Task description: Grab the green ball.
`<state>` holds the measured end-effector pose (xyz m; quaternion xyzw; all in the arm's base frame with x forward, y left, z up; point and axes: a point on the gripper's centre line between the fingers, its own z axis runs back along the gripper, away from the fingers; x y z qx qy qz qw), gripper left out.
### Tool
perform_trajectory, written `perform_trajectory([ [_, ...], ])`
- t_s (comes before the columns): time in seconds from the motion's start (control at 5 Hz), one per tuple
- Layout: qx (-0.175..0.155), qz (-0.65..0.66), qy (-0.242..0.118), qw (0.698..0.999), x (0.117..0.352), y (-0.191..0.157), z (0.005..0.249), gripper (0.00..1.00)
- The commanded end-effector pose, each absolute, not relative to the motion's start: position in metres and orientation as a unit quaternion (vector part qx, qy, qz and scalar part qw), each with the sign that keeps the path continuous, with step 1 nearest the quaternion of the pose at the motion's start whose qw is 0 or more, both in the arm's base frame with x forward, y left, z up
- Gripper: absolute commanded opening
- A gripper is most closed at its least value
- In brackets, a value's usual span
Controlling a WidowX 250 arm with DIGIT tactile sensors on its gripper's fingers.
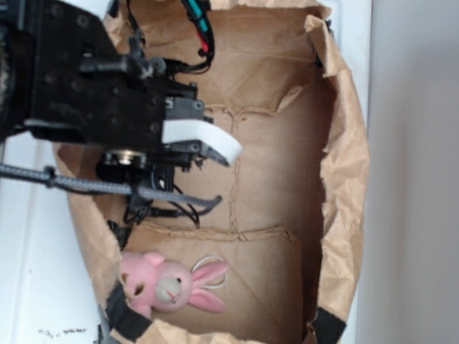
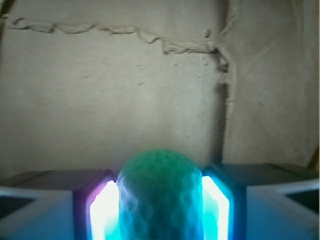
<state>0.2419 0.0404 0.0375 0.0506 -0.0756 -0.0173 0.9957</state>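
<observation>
Comparing the two views: only the wrist view shows the green ball, seated between the two lit fingers of the gripper. Both pads press against its sides, so the gripper is clamped on it, opened only to the ball's width. Brown paper fills the background. In the exterior view the arm hides the ball; the gripper sits inside the paper bag, well apart from the pink plush bunny near the bag's lower edge.
</observation>
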Motion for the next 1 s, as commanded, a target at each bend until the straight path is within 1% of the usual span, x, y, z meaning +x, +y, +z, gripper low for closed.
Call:
perform_trajectory([
  [0.0,0.008,0.013,-0.070,0.997,0.281,0.027,0.113,0.00],
  [0.2,-0.023,0.018,-0.063,0.998,0.286,0.025,0.139,0.00],
  [0.4,-0.039,0.018,-0.066,0.997,0.285,0.026,0.156,0.00],
  [0.6,-0.058,0.012,-0.074,0.995,0.279,0.029,0.167,0.00],
  [0.8,-0.073,0.004,-0.097,0.993,0.268,0.027,0.182,0.00],
])
